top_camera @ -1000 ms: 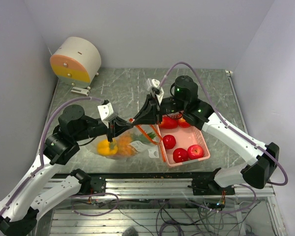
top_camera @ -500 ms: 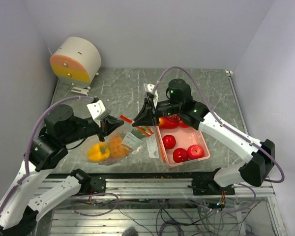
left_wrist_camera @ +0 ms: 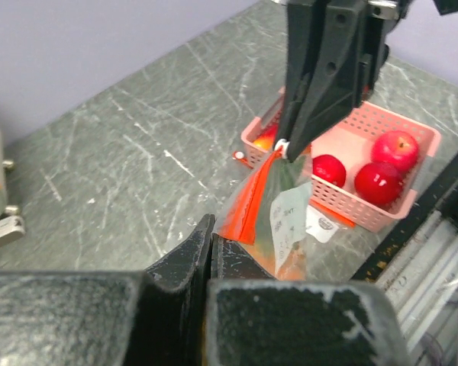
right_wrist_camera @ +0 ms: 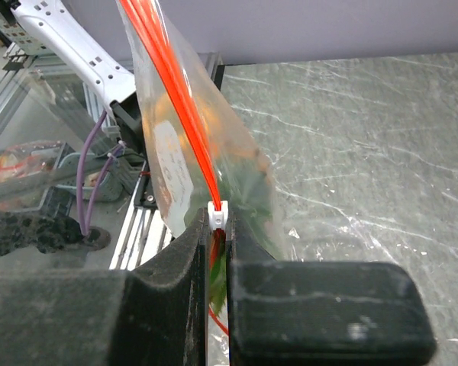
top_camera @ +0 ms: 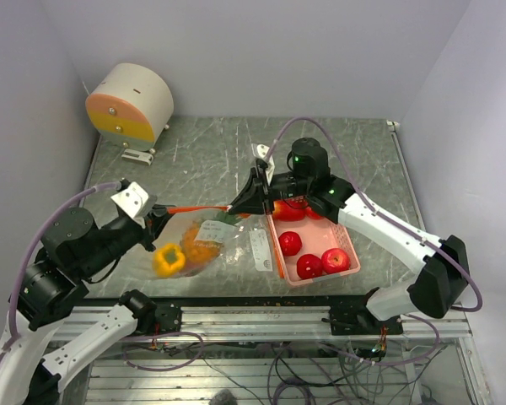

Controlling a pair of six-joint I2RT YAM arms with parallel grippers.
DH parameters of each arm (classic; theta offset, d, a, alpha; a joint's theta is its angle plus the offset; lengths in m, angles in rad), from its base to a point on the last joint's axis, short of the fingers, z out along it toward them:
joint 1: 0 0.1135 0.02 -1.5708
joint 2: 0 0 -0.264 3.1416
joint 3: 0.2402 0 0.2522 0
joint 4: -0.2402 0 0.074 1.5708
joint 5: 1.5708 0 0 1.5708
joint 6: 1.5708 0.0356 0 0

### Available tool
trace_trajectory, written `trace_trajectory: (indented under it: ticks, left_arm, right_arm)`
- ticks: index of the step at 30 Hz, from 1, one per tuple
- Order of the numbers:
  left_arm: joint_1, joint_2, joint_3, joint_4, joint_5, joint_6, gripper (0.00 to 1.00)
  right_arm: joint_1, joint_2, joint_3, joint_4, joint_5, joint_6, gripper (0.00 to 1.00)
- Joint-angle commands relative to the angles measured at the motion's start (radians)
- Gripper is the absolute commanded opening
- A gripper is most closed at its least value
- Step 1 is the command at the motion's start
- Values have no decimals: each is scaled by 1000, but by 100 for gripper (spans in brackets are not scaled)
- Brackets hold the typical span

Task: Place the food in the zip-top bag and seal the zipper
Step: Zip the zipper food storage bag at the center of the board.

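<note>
Two white labels show, one on the zip-top bag (top_camera: 207,240) near its top and one (top_camera: 261,250) on the counter by the pink basket (top_camera: 354,257), but the print on both is too small for me to read. The left fingers (left_wrist_camera: 187,255) are pinched shut on one end of the orange-red zipper strip (top_camera: 198,208). The right fingers (right_wrist_camera: 175,263) are clamped on the white slider, near the other end.

Inside the bag I see the yellow pepper (top_camera: 168,259) and the bumpy orange fruit (top_camera: 201,251). Three red apples (top_camera: 309,266) sit in the basket, outside the bag (something red lies under the right arm too, but I cannot tell what).

Half a second ago the left arm was nearer the right one and the strip sagged. Now it has drawn back to the left, and the strip runs taut and straight between the two grips, with the bag hanging under it above the counter (top_camera: 202,152). The basket has not moved.
</note>
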Motion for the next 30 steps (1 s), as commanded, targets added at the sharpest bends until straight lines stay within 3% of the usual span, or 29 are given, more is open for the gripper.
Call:
trace_trajectory:
  ticks: [1,4,7,11,17,19,21,25,30]
  left_arm:
    - [1,-81,88,68,-252,2,7]
    - [1,-100,61,80,-219,21,7]
    - [1,-114,16,107,-98,55,7]
    - [1,-128,-56,158,-78,44,8]
    - [1,-98,-83,177,-34,84,79]
    - [1,-99,-79,196,-10,113,86]
    - [1,-105,-82,235,31,139,99]
    - [1,-57,-121,355,257,213,100]
    - [2,166,-45,258,421,344,100]
  right_arm:
    - [-70,38,-57,-39,46,18,0]
    - [-70,49,-58,-12,6,49,0]
    - [-69,52,-36,-32,-1,56,0]
    - [-63,11,-9,-84,74,61,0]
    - [-42,-68,24,-182,216,51,0]
    - [-34,-87,17,-195,224,46,0]
    - [-26,-90,13,-211,223,37,0]
    - [16,-67,26,-258,230,-1,0]
    - [109,-40,68,-335,292,-74,0]
